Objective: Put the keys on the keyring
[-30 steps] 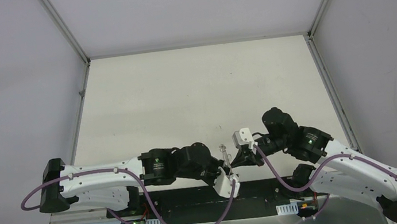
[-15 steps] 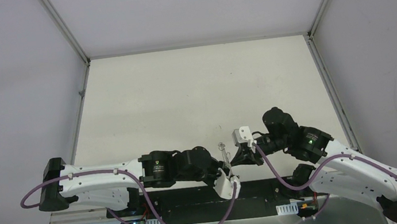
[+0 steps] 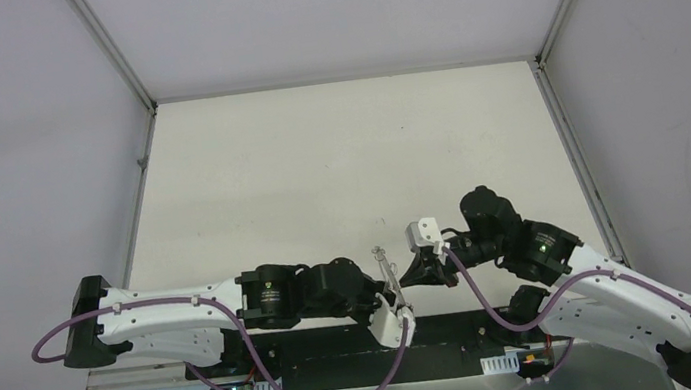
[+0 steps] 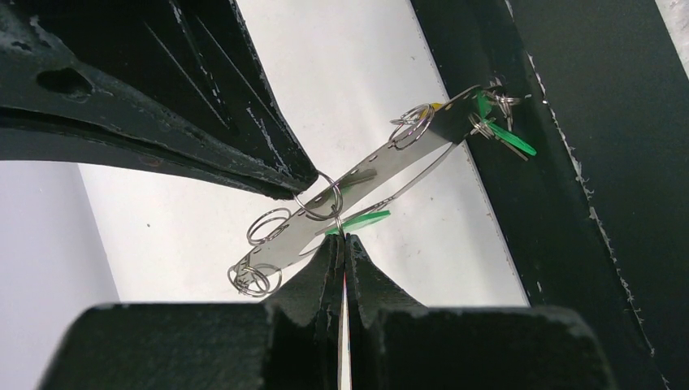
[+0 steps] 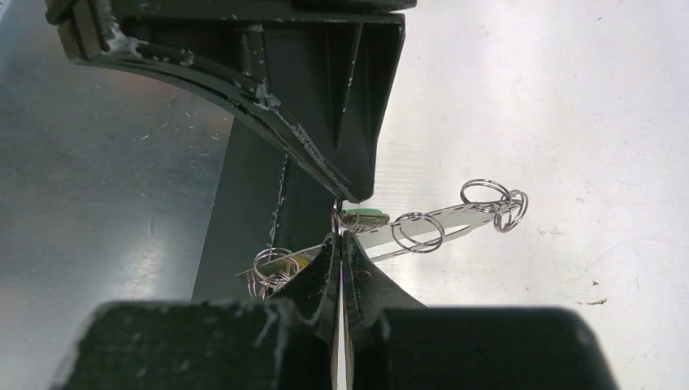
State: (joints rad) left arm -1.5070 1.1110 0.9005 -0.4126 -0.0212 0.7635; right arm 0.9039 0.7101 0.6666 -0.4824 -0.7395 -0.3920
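1. Keyring [image 3: 386, 268]: long narrow grey metal loop, held up off table [image 3: 336, 156], lower centre of top view, slanted, top end leaning left.
2. Carries small split rings [image 4: 253, 279] along its length, bunched at both ends.
3. Green key [image 4: 363, 218] at keyring middle, centre of left wrist view, right by the gripper tips. A second green key [image 4: 513, 140] at far end, upper right, beside a speck of yellow.
4. Left gripper [image 4: 342, 241]: fingers pressed together, clamped on keyring at its middle ring, rising from bottom of frame.
5. Right gripper [image 5: 340, 237]: fingers likewise together, clamped on keyring at same middle ring from the opposite side. Tips of both nearly touching.
6. Cannot tell whether green key itself is pinched or only the ring.
7. Versus a second ago: keyring top end slightly further left and more tilted in top view, left forearm shifted a little left, right arm about the same, both grips unchanged.
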